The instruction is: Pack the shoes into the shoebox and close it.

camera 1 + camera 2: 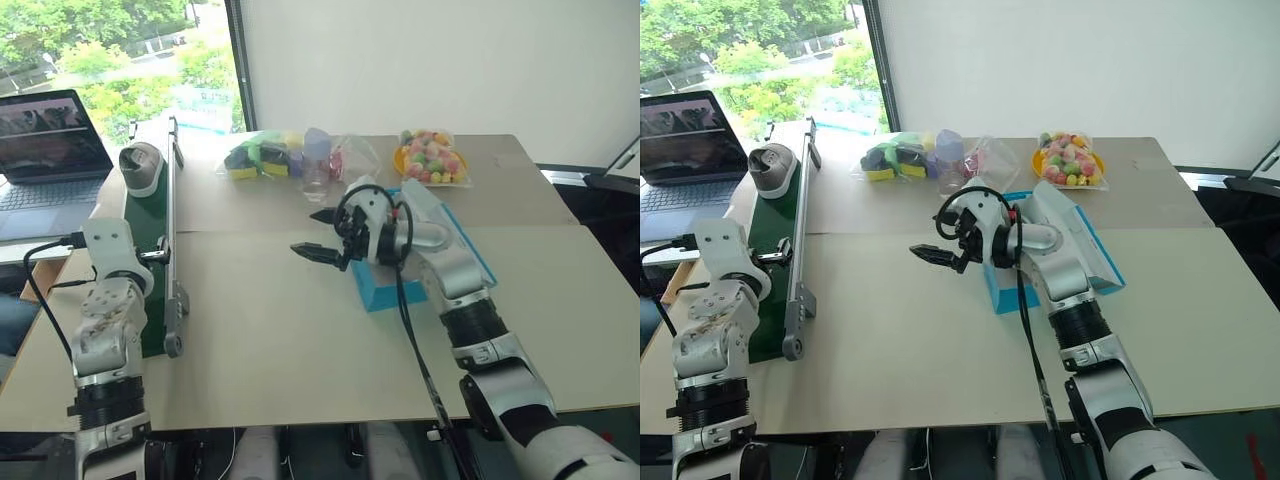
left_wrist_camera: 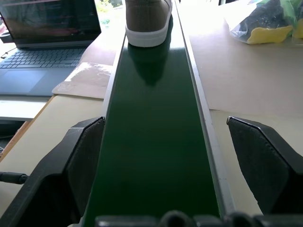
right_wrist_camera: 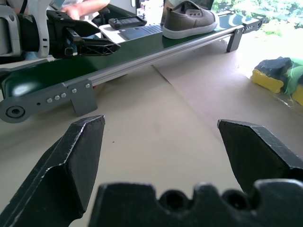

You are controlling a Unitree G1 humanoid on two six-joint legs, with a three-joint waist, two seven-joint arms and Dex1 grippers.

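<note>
Clear bags of colourful toys [image 1: 285, 155] lie at the far side of the surface [image 1: 280, 340], a laptop [image 1: 50, 135] off its left edge. One grey sneaker [image 1: 140, 165] stands on the dark-green conveyor [image 2: 156, 142]. The turquoise shoebox [image 1: 385, 290] sits beneath the right arm, its contents hidden. Left pincer [image 2: 175, 156] and right pincer [image 1: 318, 233] both gape apart, empty.

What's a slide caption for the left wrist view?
Open left hand lined up over the green conveyor, one grey shoe waiting at its far end.
</note>
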